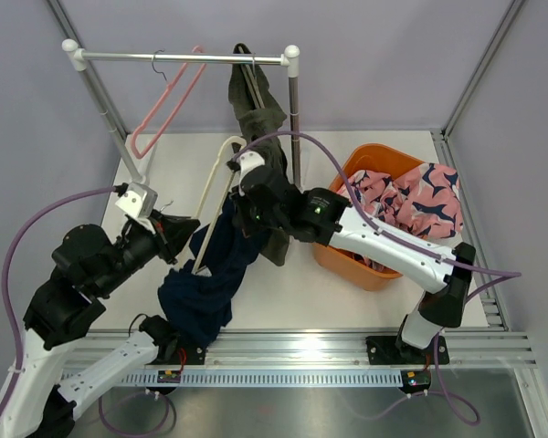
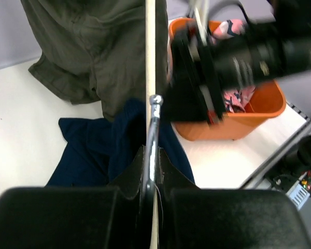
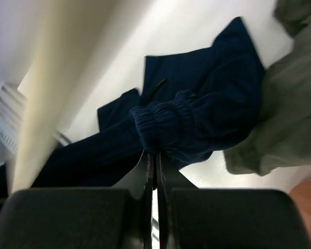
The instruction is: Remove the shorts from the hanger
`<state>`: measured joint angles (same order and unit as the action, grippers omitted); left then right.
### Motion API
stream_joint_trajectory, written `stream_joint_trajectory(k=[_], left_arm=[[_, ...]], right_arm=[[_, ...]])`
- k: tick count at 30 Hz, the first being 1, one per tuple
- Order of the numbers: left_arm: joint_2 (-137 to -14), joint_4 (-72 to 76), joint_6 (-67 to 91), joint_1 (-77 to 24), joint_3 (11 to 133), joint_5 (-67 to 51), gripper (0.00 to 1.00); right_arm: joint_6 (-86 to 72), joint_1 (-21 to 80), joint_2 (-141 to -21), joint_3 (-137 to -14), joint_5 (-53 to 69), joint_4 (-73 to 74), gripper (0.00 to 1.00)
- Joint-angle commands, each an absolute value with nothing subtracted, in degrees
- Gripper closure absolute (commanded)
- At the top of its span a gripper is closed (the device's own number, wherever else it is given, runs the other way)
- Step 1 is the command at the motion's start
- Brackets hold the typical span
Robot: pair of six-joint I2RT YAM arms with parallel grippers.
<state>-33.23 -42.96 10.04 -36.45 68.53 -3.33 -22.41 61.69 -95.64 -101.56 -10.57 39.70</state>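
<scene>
My left gripper (image 1: 188, 230) (image 2: 152, 155) is shut on the metal hook of a cream hanger (image 1: 216, 187) (image 2: 151, 57), which stands slanted above the table. Dark navy shorts (image 1: 205, 287) (image 2: 90, 148) (image 3: 207, 111) drape from the hanger down onto the table. At the top of that cloth, my right gripper (image 1: 244, 214) (image 3: 155, 153) is shut on the ribbed navy waistband. Olive green shorts (image 1: 258, 109) (image 2: 101, 49) (image 3: 287, 124) hang from the rail just behind. Pink shorts with navy and white blotches (image 1: 411, 196) lie in the orange basket (image 1: 347, 260).
A white rack rail (image 1: 178, 57) spans the back with a pink hanger (image 1: 169, 105) on it, and its dark post (image 1: 296, 137) stands beside the olive cloth. The orange basket (image 2: 233, 127) sits right of the grippers. A metal rail (image 1: 347, 342) runs along the near edge.
</scene>
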Motion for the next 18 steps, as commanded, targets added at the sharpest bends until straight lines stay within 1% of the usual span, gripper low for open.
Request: stream_joint_trajectory(k=[1, 6, 11, 14, 18], left_arm=[[-35.68, -32.97, 12.13, -36.74, 68.73, 0.95, 1.0], [-37.7, -25.86, 13.44, -36.74, 67.59, 6.67, 1.0], [-42.09, -26.1, 14.68, -36.74, 71.89, 11.15, 1.0], [-42.89, -26.72, 13.72, -36.74, 74.61, 13.53, 1.0], [-43.33, -28.91, 11.69, -36.74, 77.43, 15.2, 1.0]], right_arm=[[-19.95, 66.53, -92.9, -104.93, -11.95, 38.67, 1.0], [-17.5, 71.36, -93.08, -108.54, -12.3, 40.77, 1.0], [-16.09, 72.95, -92.11, -112.14, -14.84, 42.97, 1.0], [-13.46, 72.95, -90.01, -115.04, -19.23, 45.43, 1.0], [-6.34, 72.95, -84.83, -121.18, -31.88, 46.32, 1.0]])
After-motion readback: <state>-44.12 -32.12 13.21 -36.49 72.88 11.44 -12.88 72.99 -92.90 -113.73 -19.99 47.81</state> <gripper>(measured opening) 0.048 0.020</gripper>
